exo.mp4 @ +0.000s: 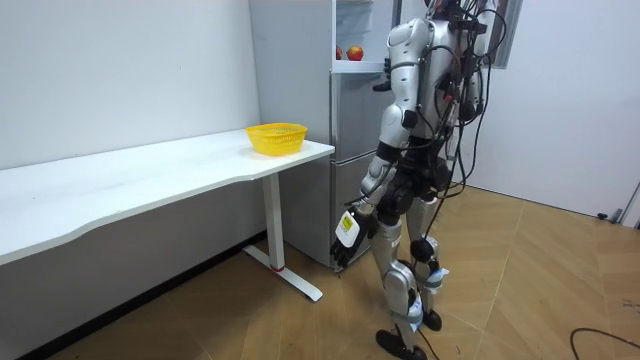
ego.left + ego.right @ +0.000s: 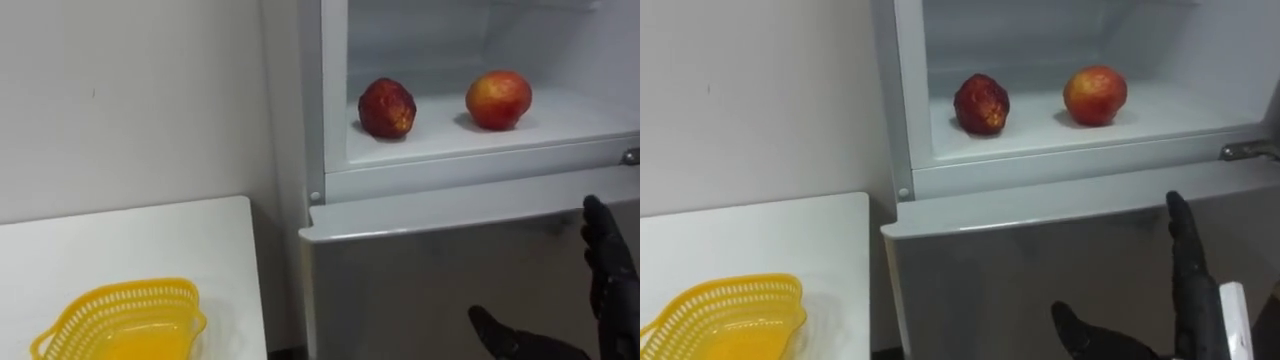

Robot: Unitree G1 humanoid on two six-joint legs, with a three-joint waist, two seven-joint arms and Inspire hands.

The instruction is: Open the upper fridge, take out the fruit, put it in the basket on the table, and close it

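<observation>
my right hand (image 2: 1192, 285) is spread wide and empty. the dark red fruit (image 2: 981, 103) and red-orange fruit (image 2: 1095, 95) sit above it, up-left. left hand (image 1: 346, 238) hangs low, can't tell its state.

**Gloss in the fridge, matt outside it**

The fridge shelf (image 2: 560, 122) at one o'clock is smooth, glossy white; the lower door (image 2: 430, 280) looks like matt grey metal. The dark red fruit (image 2: 387, 108) has dull, rough skin, the orange-red fruit (image 2: 498, 99) at its three o'clock a smooth, faintly shiny one. At seven o'clock a yellow plastic lattice basket (image 2: 120, 298) sits on a smooth matt white table (image 2: 130, 240). The right hand (image 2: 608, 265) is matt black.
</observation>
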